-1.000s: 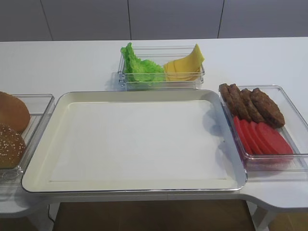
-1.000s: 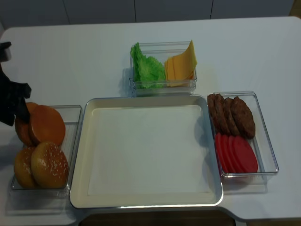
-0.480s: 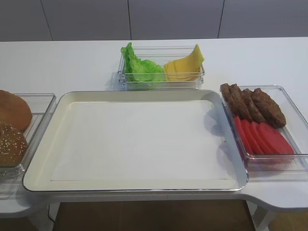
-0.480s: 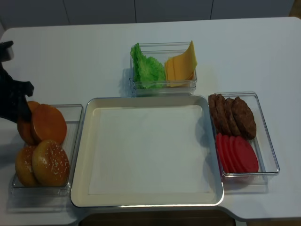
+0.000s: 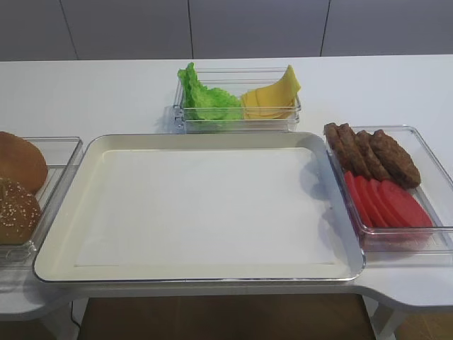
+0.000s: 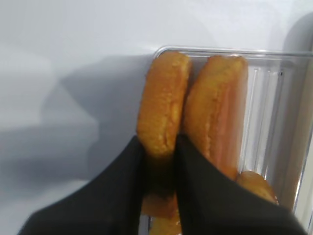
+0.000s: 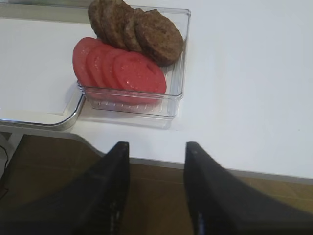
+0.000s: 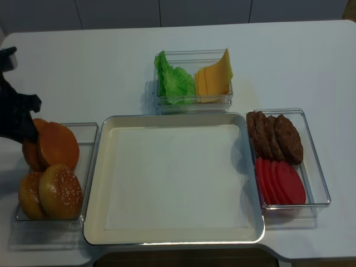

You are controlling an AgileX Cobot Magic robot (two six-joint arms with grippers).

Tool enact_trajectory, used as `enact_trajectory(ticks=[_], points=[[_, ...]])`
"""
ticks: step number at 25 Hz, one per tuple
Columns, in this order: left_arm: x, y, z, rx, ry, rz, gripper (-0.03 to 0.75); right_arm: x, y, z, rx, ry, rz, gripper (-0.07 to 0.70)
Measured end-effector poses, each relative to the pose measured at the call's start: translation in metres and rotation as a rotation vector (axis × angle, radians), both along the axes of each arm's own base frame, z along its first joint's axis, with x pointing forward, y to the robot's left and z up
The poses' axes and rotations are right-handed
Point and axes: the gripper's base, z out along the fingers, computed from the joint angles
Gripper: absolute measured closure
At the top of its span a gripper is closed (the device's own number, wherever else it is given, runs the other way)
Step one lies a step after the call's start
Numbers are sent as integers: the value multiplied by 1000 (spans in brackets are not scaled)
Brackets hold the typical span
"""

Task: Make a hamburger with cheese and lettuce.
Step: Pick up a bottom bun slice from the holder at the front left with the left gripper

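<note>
Left claw [image 6: 159,161] clamped on the standing bun half [image 6: 161,112]; neighbouring bun [image 6: 215,122] leaning just beside. Risk: dragging that neighbour up, or edge grip slipping.

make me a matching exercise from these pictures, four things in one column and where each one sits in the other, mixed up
Things:
1. lettuce
2. cheese
3. tomato slices
4. plain bun half

Places:
a. near half of the clear box to the right of the tray
b. pinched between the left gripper fingers, over the box to the left of the tray
c. right half of the box behind the tray
d. left half of the box behind the tray

Pairs: 1-d, 2-c, 3-a, 4-b
</note>
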Motion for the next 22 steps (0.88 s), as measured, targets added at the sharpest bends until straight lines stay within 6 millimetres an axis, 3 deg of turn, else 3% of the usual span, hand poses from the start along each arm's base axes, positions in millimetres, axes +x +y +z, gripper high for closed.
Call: enact_trajectory(ticks=[22], points=[[-14, -2, 30, 41, -79, 13, 594, 0, 0, 0, 0, 0, 0, 332]])
